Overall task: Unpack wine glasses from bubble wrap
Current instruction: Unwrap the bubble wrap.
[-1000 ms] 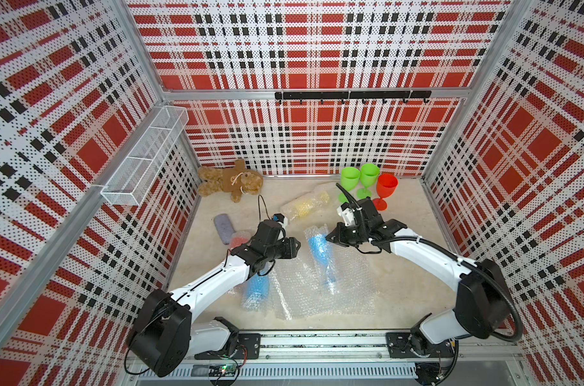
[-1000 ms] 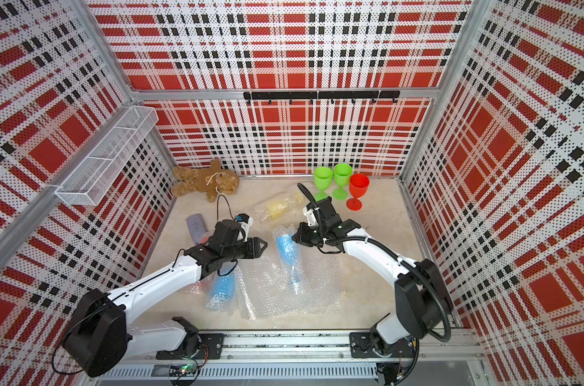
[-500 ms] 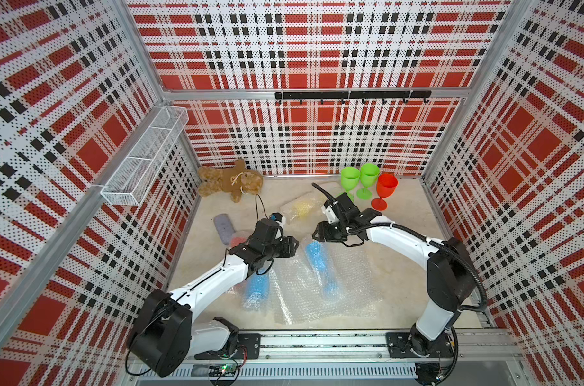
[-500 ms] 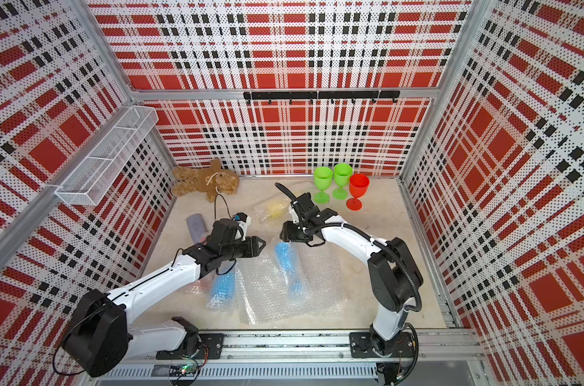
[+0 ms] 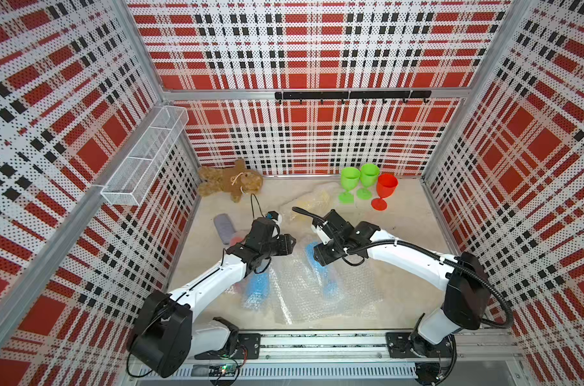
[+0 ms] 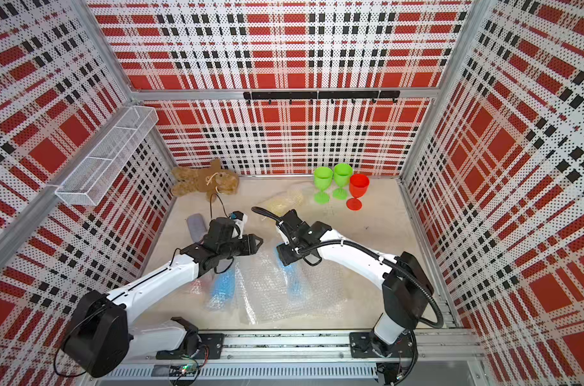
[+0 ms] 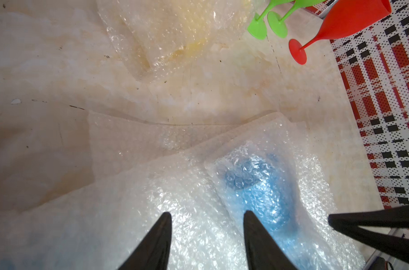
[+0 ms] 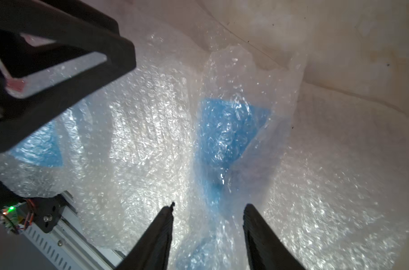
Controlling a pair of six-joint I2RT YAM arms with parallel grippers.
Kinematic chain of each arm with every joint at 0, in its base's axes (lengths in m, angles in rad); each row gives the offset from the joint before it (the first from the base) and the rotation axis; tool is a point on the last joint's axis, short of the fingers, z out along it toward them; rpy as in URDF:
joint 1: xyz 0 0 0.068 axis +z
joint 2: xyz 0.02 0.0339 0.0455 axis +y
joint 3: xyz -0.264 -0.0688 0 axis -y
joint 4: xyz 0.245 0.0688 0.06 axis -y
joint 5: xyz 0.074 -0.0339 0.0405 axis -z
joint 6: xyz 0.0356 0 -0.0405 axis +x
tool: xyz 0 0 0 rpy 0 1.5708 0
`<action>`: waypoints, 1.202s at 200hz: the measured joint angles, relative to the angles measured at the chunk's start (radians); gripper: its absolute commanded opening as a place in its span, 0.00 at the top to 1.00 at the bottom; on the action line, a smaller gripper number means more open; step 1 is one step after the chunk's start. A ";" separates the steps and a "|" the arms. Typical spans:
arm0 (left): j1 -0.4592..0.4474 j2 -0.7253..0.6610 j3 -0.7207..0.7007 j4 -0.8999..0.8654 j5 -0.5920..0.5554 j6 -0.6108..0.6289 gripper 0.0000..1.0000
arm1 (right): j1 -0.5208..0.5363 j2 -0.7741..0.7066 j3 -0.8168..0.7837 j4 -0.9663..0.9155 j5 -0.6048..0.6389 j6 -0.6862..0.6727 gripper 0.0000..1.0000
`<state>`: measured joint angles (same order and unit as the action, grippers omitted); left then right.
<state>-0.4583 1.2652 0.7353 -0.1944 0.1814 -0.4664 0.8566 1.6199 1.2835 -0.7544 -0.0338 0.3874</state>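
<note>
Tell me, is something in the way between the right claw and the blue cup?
Yes: bubble wrap is folded around the blue goblet, so the right gripper, its jaws apart above it, would meet plastic first. Nothing else visible lies between them.

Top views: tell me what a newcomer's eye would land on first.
The red plaid walls fill most of the picture on every side. Next come two green goblets and a red goblet, standing upright at the far right corner of the table. In the middle, two blue goblets lie wrapped in bubble wrap beneath the open left tool and right tool.
</note>
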 measured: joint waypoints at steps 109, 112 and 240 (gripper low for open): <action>-0.036 0.000 0.000 -0.001 0.020 -0.008 0.47 | 0.004 -0.003 -0.105 0.006 0.042 -0.040 0.83; -0.042 0.000 0.000 -0.001 0.020 -0.010 0.47 | 0.004 -0.003 -0.105 0.008 0.042 -0.039 0.84; -0.252 -0.013 -0.050 0.013 0.124 -0.113 0.45 | -0.002 -0.148 -0.229 0.204 -0.110 0.189 1.00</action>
<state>-0.7105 1.2522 0.6853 -0.1814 0.3058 -0.5797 0.8547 1.4723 1.0542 -0.5499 -0.1436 0.5766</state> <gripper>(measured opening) 0.551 0.060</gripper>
